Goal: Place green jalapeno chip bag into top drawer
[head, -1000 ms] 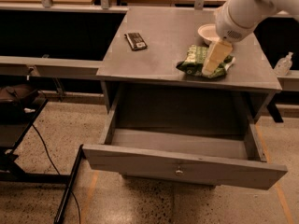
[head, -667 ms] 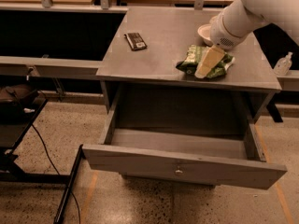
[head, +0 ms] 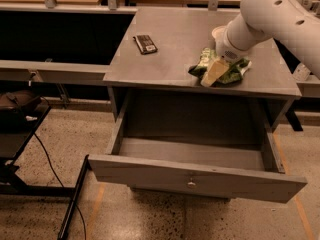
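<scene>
The green jalapeno chip bag (head: 233,72) lies crumpled on the grey cabinet top (head: 170,59), near its front right. My gripper (head: 214,72) comes down from the white arm at the upper right and sits right on the bag, covering its middle. The top drawer (head: 150,168) is pulled open below the cabinet top. Its inside looks empty, and its round metal knob (head: 191,184) faces front.
A small dark rectangular packet (head: 145,43) lies on the cabinet top at the back left. A white bowl (head: 218,32) is partly hidden behind my arm. A black stand and cable (head: 30,134) are on the floor to the left. A long bench runs behind.
My arm has swung left and lower, bringing the gripper from the bag's right side onto its middle. The bag and the drawer have not moved.
</scene>
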{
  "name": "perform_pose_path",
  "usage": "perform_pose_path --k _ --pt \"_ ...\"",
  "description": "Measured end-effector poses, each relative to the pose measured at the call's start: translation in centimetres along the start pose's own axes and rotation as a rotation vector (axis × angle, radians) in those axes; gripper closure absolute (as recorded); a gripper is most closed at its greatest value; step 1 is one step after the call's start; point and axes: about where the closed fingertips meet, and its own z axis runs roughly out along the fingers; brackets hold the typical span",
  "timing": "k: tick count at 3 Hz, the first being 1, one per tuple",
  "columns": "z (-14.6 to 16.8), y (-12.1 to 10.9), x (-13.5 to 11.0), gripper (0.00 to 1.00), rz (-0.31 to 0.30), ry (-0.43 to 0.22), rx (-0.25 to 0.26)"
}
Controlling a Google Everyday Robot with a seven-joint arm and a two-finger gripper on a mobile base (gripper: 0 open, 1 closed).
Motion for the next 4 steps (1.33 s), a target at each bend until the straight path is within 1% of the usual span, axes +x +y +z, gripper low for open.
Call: perform_pose_path --k 1,2,3,4 --pt "0.8 -0.1 0.5 0.41 0.010 0.006 -0.009" --pt "0.1 0.0 0.0 0.64 -0.021 -0.024 -0.031" --pt "-2.6 0.7 -1.4 0.88 -0.077 -0.075 -0.025" --pt "-6.1 2.6 -3.3 1.00 -0.110 -0.103 -0.012"
